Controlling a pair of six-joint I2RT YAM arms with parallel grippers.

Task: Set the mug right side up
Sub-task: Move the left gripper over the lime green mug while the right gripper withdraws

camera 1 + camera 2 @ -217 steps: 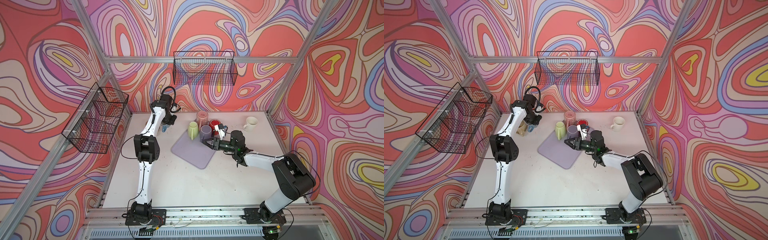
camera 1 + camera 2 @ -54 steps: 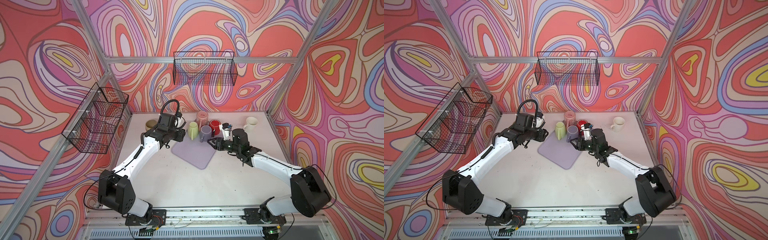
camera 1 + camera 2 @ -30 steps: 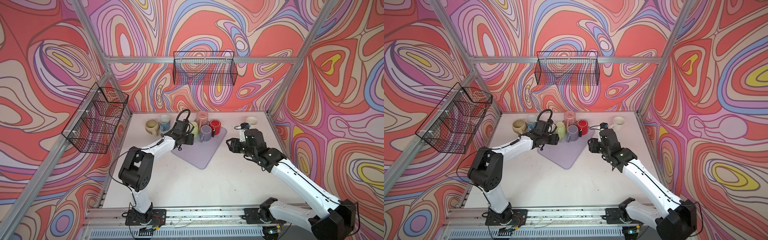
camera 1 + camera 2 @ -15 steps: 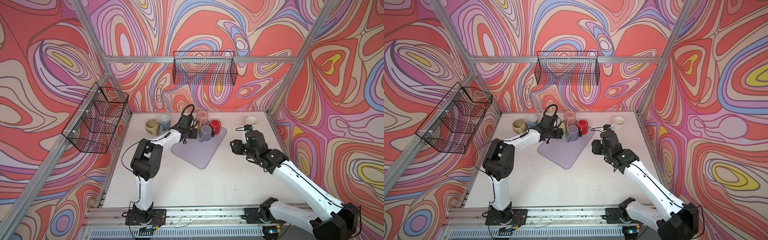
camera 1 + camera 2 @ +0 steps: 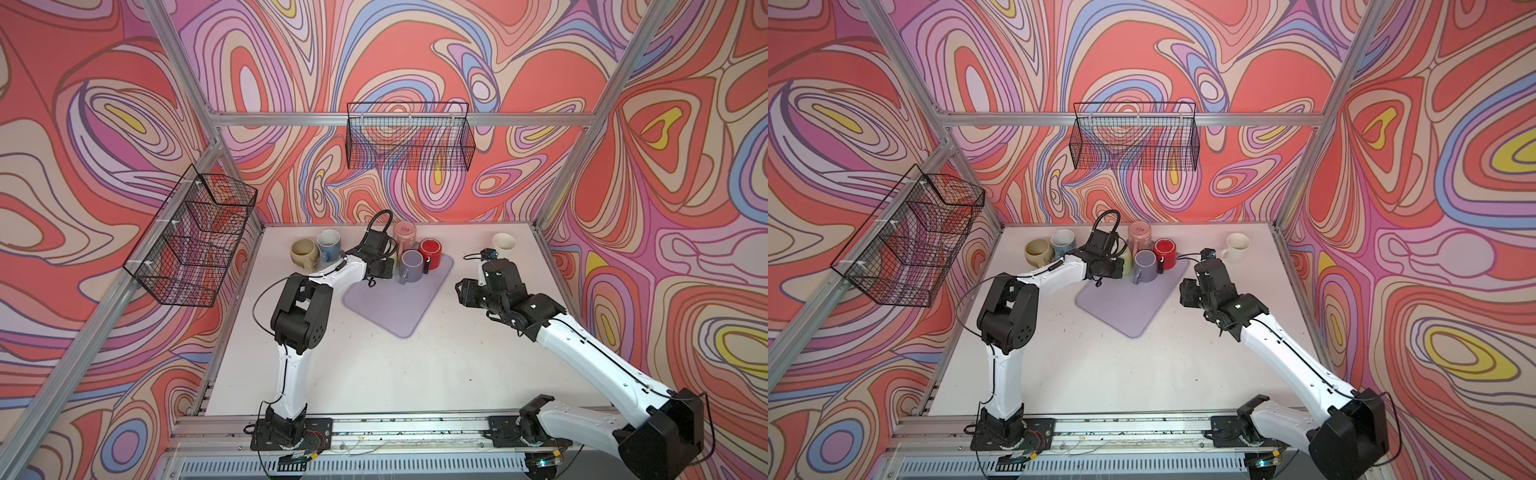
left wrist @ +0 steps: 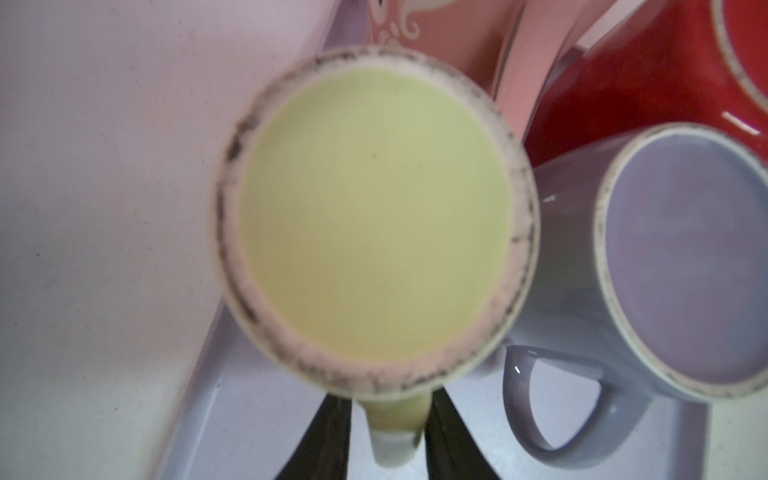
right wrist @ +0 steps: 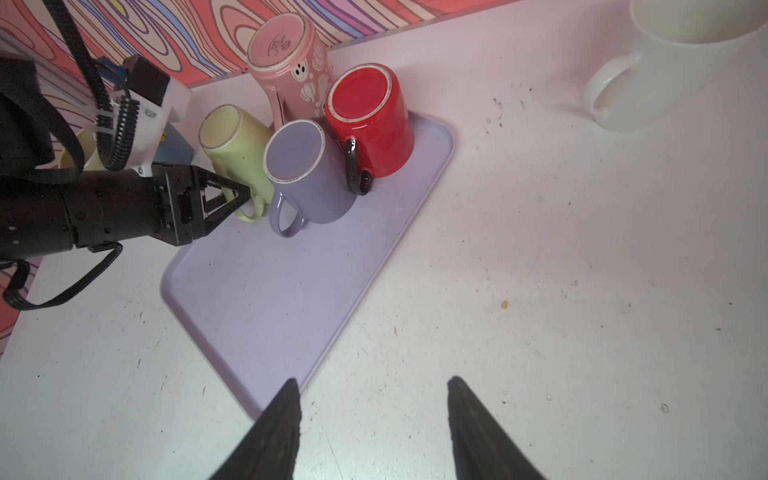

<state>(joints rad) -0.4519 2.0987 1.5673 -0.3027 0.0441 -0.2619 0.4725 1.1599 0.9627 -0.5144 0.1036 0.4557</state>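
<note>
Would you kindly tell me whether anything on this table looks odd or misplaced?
Four mugs at one corner of the tray stand bases up: green mug, lavender mug, red mug, pink mug. The white mug stands upright.

- The left arm (image 5: 291, 374) and right arm (image 5: 590, 353) had white links and bulky black joints.
- A ribbed black cable (image 7: 118, 129) crossed a white mount (image 7: 166, 97) with small screws.
- The left gripper (image 7: 247, 195) was black, with open triangular framing.
- The right gripper (image 7: 372, 380) had two black pointed fingers (image 7: 278, 428).
- A green light (image 5: 1238, 306) showed on the right arm.
- The base (image 5: 286, 430) was black.
</note>
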